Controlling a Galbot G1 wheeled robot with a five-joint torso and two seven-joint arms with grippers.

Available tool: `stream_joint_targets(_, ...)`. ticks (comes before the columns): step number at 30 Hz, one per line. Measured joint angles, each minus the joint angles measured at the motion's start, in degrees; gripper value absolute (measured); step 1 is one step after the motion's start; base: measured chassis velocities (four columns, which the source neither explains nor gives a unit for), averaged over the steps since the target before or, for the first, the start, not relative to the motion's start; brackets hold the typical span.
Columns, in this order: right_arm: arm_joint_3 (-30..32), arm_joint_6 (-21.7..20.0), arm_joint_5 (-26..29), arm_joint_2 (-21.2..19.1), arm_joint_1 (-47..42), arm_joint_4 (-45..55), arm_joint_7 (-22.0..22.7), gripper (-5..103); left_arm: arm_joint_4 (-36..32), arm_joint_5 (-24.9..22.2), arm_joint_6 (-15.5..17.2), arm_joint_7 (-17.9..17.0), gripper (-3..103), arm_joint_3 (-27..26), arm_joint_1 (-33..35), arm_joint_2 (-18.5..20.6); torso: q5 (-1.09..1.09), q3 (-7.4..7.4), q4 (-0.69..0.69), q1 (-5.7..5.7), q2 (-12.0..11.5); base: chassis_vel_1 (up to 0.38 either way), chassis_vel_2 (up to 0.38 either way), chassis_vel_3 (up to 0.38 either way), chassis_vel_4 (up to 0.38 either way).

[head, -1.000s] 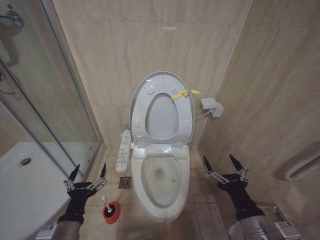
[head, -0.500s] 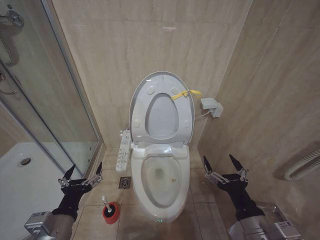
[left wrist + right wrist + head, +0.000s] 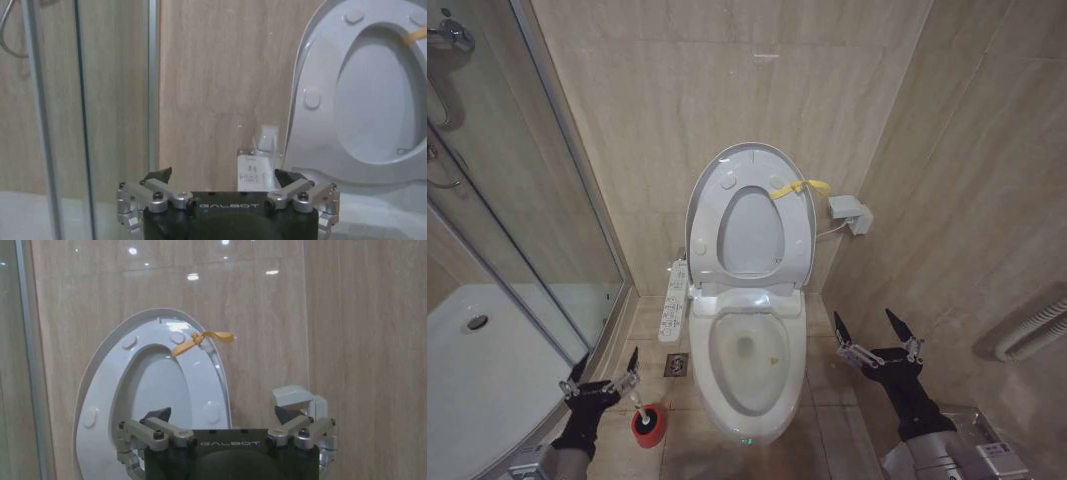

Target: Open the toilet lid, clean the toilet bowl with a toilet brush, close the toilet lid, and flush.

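Toilet lid (image 3: 749,215) is up, leaning against the tan tiled back wall, seat raised with it; yellow strap (image 3: 799,188) tied at its upper right edge. Toilet bowl (image 3: 749,352) is uncovered below it, water at the bottom, wide white rim all round.

Toilet brush (image 3: 639,403) stands in the red holder cup (image 3: 649,426) on the floor, just left of the bowl's front; thin white handle tilts up and to the left.

Left gripper (image 3: 605,371) hangs low at the left, fingers spread open, nothing between them. Its right fingertip is just above and close to the brush handle top, not touching as far as I can tell. In the left wrist view the left gripper (image 3: 223,176) is open and points at the wall, the white control panel (image 3: 255,170) and the raised lid's edge (image 3: 313,95).

Right gripper (image 3: 874,331) is parked right of the bowl, near the right wall, open and empty, well apart from the brush. Right wrist view shows it (image 3: 223,416) facing the raised lid (image 3: 150,405) and strap (image 3: 200,338).

Room: glass shower door (image 3: 517,190) and white shower tray (image 3: 487,370) bound the left side tightly; floor drain (image 3: 676,365) sits between the brush cup and the bowl. Right wall is close to the right arm; a narrow floor strip on each side of the bowl.
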Motion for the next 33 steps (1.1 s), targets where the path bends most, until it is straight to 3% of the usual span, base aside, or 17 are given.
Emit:
stream_joint_targets(2, 0.0, 0.0, 0.0, 0.0, 0.0, 0.0, 0.0, 100, 3.7, 3.4, -4.1, 0.0, 100, 1.2, 1.1, -0.8, -0.04, 0.00, -0.03, 0.00, 0.0, 0.000, 0.000, 0.000, 0.000)
stream_joint_targets(3, 0.0, 0.0, 0.0, 0.0, 0.0, 0.0, 0.0, 100, 3.7, 3.4, -4.1, 0.0, 100, 1.2, 1.1, -0.8, -0.04, 0.00, -0.03, 0.00, 0.0, 0.000, 0.000, 0.000, 0.000)
stream_joint_targets(5, 0.0, 0.0, 0.0, 0.0, 0.0, 0.0, 0.0, 100, 9.0, 7.9, -9.8, 0.0, 100, 2.4, 2.1, -1.8, -0.04, 0.00, 0.00, 0.00, 0.0, 0.000, 0.000, 0.000, 0.000)
stream_joint_targets(10, 0.0, 0.0, 0.0, 0.0, 0.0, 0.0, 0.0, 100, 14.2, 9.4, -14.2, 0.2, 100, 3.3, 2.5, -2.7, -0.04, 0.00, -0.01, 0.00, 0.0, 0.000, 0.000, 0.000, 0.000)
stream_joint_targets(16, 0.0, 0.0, 0.0, 0.0, 0.0, 0.0, 0.0, 100, 21.1, 7.7, -18.3, 3.1, 100, 2.7, 0.2, -2.5, -0.04, 0.00, -0.02, 0.00, 0.0, 0.000, 0.000, 0.000, 0.000)
stream_joint_targets(22, 0.0, 0.0, 0.0, 0.0, 0.0, 0.0, 0.0, 100, 27.3, 6.0, -20.2, 3.3, 102, 3.4, -1.9, -2.6, -0.04, 0.00, -0.01, 0.00, 0.0, 0.000, 0.000, 0.000, 0.000)
stream_joint_targets(26, 0.0, 0.0, 0.0, 0.0, 0.0, 0.0, 0.0, 100, 35.9, 4.2, -23.7, 2.0, 102, 3.4, -5.2, -2.2, -0.05, 0.00, -0.01, 0.01, 0.0, 0.000, 0.000, 0.000, 0.000)
stream_joint_targets(33, 0.0, 0.0, 0.0, 0.0, 0.0, 0.0, 0.0, 100, 41.2, 2.6, -23.7, 0.8, 102, 3.2, -8.3, -0.6, -0.04, 0.00, 0.00, 0.01, 0.0, 0.000, 0.000, 0.000, 0.000)
